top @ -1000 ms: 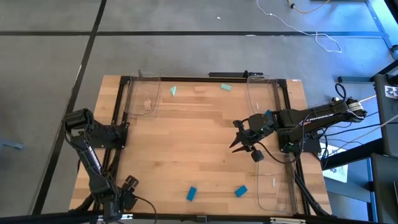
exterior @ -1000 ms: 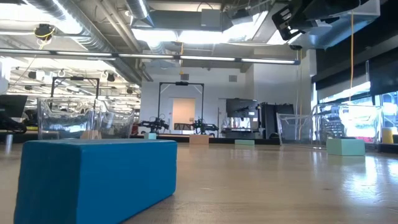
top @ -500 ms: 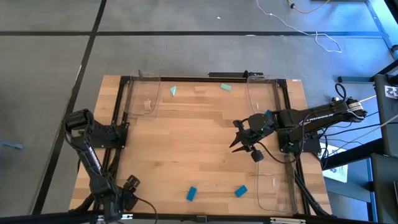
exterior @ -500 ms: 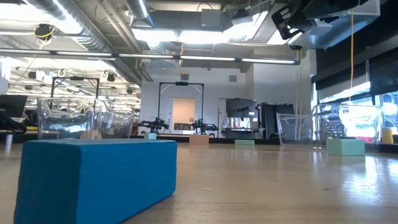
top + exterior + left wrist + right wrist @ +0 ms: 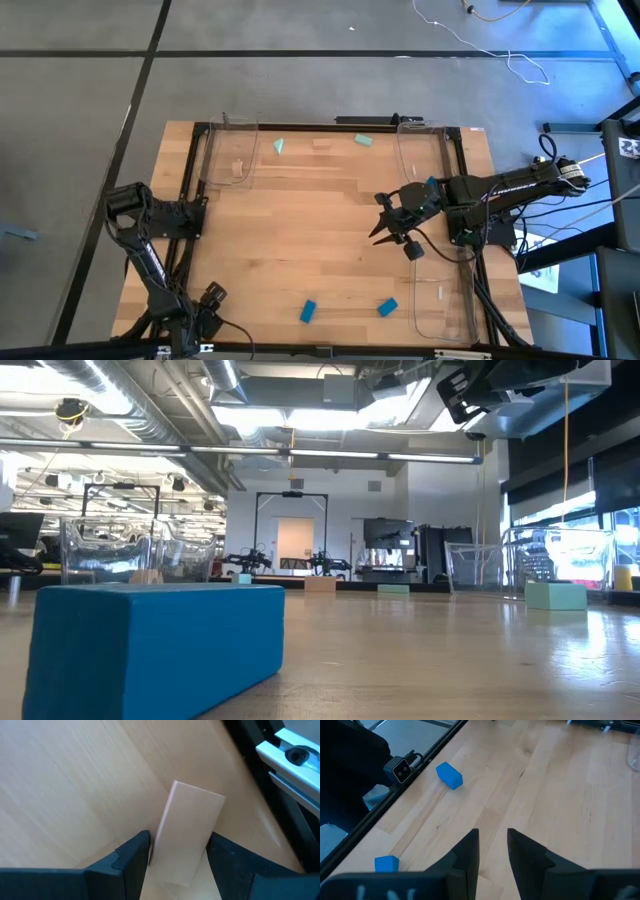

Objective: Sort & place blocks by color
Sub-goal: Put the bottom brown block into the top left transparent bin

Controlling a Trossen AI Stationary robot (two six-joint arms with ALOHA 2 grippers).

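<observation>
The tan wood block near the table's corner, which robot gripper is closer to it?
Left. The left gripper has its fingers on either side of the tan block, at the table's near-left corner. The right gripper is far across the table, near the right tray.

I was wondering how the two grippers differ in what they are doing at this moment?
The left gripper has a tan wooden block between its fingers; the right gripper holds nothing. The left sits at the table's near-left corner, the right over the middle-right. Both point at the wooden tabletop.
</observation>
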